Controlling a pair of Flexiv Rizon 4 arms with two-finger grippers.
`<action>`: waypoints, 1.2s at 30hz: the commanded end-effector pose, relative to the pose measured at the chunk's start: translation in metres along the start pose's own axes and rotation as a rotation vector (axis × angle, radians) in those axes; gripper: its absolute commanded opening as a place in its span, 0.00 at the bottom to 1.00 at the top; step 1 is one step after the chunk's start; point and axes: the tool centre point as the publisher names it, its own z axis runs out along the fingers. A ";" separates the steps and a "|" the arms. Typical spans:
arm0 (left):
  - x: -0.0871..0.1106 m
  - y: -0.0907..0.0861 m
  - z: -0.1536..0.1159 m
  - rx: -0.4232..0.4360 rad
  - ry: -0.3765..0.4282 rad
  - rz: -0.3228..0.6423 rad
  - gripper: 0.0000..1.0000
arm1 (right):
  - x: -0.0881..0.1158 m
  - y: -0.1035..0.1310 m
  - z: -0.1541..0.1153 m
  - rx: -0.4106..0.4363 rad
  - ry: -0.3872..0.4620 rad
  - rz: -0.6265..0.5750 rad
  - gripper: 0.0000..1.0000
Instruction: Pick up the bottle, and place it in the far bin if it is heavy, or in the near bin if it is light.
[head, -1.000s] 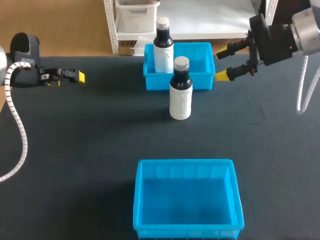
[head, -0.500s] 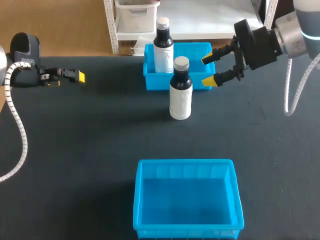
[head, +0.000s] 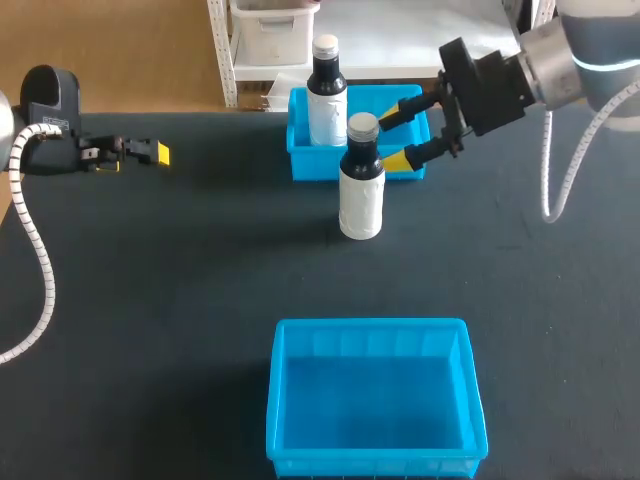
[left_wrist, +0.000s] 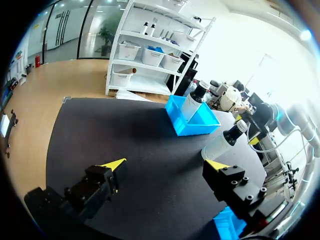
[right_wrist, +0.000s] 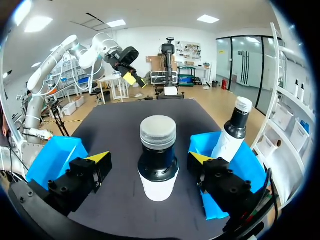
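Observation:
A dark bottle with a white label and grey cap (head: 361, 185) stands upright on the black table, just in front of the far blue bin (head: 300, 160). My right gripper (head: 393, 138) is open at neck height, its yellow tips close to the bottle's right side and apart from it. In the right wrist view the bottle (right_wrist: 158, 160) stands just ahead of the gripper (right_wrist: 150, 159), in line with the gap. My left gripper (head: 150, 152) hovers open at the far left; it (left_wrist: 166, 165) holds nothing. The near blue bin (head: 370, 326) has nothing in it.
A second, similar bottle (head: 327, 95) stands upright in the far bin's left corner, behind the bottle on the table. That second bottle (right_wrist: 232, 130) shows beyond the right finger in the right wrist view. Bare black table lies between the two bins.
My right gripper has moved left, from beyond the far bin's right corner to right beside the bottle's neck, staying open. The left arm and both bottles have not moved.

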 end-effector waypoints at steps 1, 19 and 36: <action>0.000 0.000 0.000 0.000 0.000 0.000 1.00 | 0.001 -0.006 0.010 -0.012 0.004 0.005 1.00; 0.000 0.000 0.000 0.000 0.000 0.000 1.00 | -0.003 -0.013 0.032 -0.038 0.016 0.015 1.00; 0.000 0.000 0.000 0.000 0.000 0.000 1.00 | -0.005 -0.013 0.038 -0.045 0.018 0.014 1.00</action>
